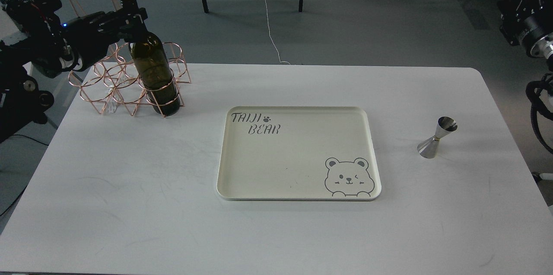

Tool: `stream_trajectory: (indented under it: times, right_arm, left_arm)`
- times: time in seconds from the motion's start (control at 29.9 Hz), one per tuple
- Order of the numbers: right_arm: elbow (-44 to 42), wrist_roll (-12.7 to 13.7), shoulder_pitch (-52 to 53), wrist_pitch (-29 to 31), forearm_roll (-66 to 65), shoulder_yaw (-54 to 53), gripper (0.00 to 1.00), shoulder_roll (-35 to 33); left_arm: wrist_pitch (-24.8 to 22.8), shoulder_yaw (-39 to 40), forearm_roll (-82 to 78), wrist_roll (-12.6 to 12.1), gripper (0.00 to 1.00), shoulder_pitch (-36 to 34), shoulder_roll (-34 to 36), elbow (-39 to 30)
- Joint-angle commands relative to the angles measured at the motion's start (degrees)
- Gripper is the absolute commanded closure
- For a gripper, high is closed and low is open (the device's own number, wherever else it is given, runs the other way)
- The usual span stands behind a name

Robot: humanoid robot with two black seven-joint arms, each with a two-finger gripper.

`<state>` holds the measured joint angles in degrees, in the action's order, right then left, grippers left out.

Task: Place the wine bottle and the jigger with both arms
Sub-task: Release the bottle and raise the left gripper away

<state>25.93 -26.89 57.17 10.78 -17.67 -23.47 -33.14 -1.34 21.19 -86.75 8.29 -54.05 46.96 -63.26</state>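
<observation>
The wine bottle [152, 70], dark olive-green, stands upright in the front right ring of a copper wire rack [108, 89] at the table's far left. My left gripper [131, 17] comes in from the left and is closed around the bottle's narrow neck, just under its top. The jigger [437, 137], small, silver and hourglass-shaped, stands alone on the table at the right. Thick parts of my right arm [538, 39] and its cables show at the right edge, well away from the jigger. The right gripper is in view at the top right corner.
A cream tray [298, 109] with a bear drawing and "TAIJI BEAR" lettering lies in the middle of the white table [129, 201], with nothing on it. Chair legs and a white cable are on the floor beyond the table.
</observation>
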Motion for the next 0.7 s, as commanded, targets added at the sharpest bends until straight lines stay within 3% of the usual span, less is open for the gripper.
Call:
stream_trajectory:
  times: [0.0,0.13,0.2,0.23,0.67]
  right_arm:
    - [0.0,0.0,0.0,0.0,0.0,0.0,0.04,-0.1]
    - [0.0,0.0,0.0,0.0,0.0,0.0,0.04,-0.1]
    - [0.0,0.0,0.0,0.0,0.0,0.0,0.04,-0.1]
    - [0.0,0.0,0.0,0.0,0.0,0.0,0.04,-0.1]
    - [0.0,0.0,0.0,0.0,0.0,0.0,0.04,-0.2]
  left_arm:
    - [-0.1,0.3,0.0,0.0,0.81,-0.1,0.0,0.0]
    - [0.0,0.6,0.2,-0.2,0.62,-0.2,0.0,0.0]
    - [0.0,0.8,0.4,-0.3,0.31,-0.3,-0.1,0.0]
    - [0.0,0.9,0.6,-0.3,0.24,-0.3,-0.1,0.0]
    - [0.0,1.3,1.0,-0.2,0.2,-0.4,-0.1,-0.1]
